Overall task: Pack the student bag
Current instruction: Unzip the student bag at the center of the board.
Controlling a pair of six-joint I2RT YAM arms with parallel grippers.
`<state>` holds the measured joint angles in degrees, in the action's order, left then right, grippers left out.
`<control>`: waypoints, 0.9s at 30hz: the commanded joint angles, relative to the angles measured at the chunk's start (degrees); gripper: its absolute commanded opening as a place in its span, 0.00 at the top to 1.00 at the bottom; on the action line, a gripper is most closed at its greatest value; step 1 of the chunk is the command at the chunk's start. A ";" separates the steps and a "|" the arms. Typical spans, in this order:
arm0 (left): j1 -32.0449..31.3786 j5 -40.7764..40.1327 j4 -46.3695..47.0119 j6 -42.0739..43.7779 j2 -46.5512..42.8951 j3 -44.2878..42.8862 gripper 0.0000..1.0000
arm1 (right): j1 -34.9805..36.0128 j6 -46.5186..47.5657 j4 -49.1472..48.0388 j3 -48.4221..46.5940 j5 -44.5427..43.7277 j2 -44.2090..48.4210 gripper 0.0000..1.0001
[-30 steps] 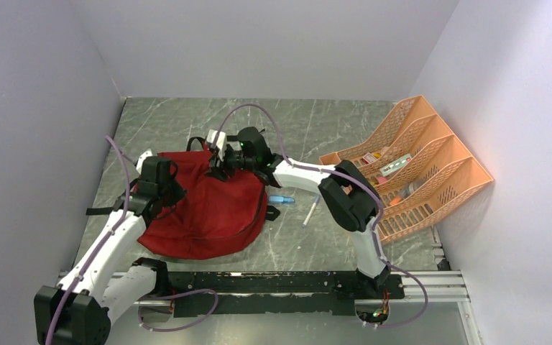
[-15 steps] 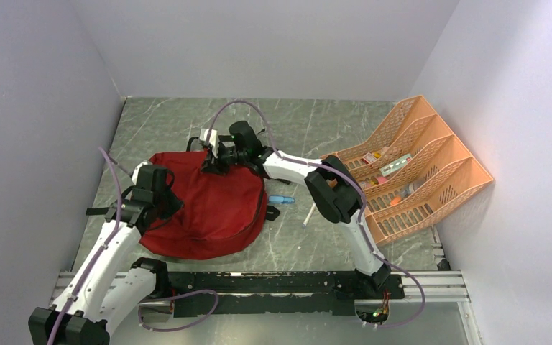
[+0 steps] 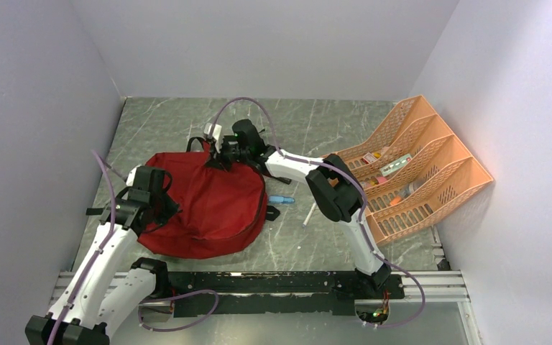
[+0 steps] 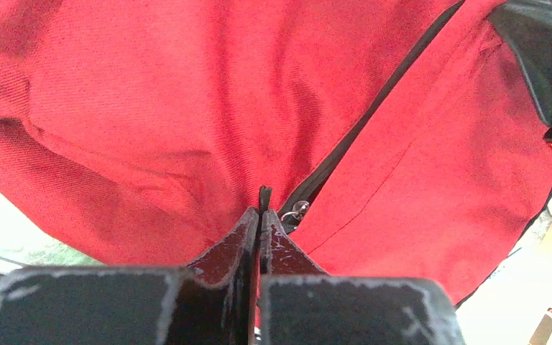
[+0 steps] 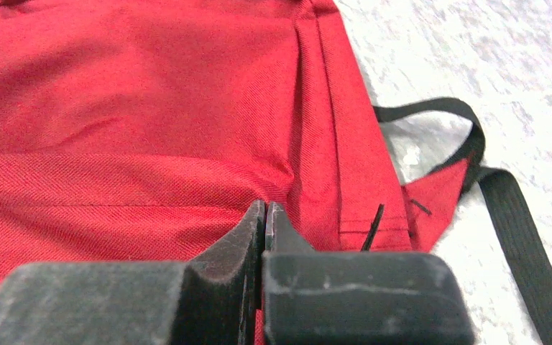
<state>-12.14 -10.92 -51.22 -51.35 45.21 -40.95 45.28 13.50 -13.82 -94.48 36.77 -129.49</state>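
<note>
The student bag (image 3: 212,205), dark red with black straps, lies flat on the marble table left of centre. My left gripper (image 3: 164,210) is at its left side. In the left wrist view that gripper (image 4: 261,213) is shut on the black zipper pull (image 4: 264,194), beside the zip's metal ring (image 4: 300,209) and the black zipper line (image 4: 374,115). My right gripper (image 3: 220,159) is at the bag's far top edge. Its fingers (image 5: 264,210) are pressed together with red fabric (image 5: 151,129) pinched between them. The bag's inside is hidden.
An orange desk organiser (image 3: 431,144) with several small items stands at the right wall. A blue item (image 3: 281,199) and a white pen (image 3: 310,213) lie on the table right of the bag. Black straps (image 5: 517,215) trail from the bag's top. Walls enclose three sides.
The right gripper has closed on the bag's top edge and shifted slightly toward the back. The left arm has drawn a little left and nearer, still holding the zipper pull.
</note>
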 commanded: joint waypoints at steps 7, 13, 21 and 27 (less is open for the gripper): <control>0.63 -0.46 -8.74 0.35 -0.16 -2.91 0.95 | -2.89 -3.98 -4.05 4.03 -16.98 2.89 1.00; 0.63 -1.46 -11.72 1.01 -0.20 -4.28 0.95 | -4.02 -6.55 -5.86 5.53 -22.02 3.80 1.00; 0.63 -2.33 -13.80 1.11 -1.23 -4.97 0.95 | -4.07 -8.14 -6.24 6.60 -22.92 4.81 1.00; 0.63 0.35 -11.13 5.60 -1.19 -5.09 0.95 | -4.06 -10.07 -7.10 9.34 -21.68 8.47 0.95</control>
<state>-12.14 -11.07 -58.78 -50.70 44.73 -44.34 44.40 3.66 -18.59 -86.78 20.91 -125.86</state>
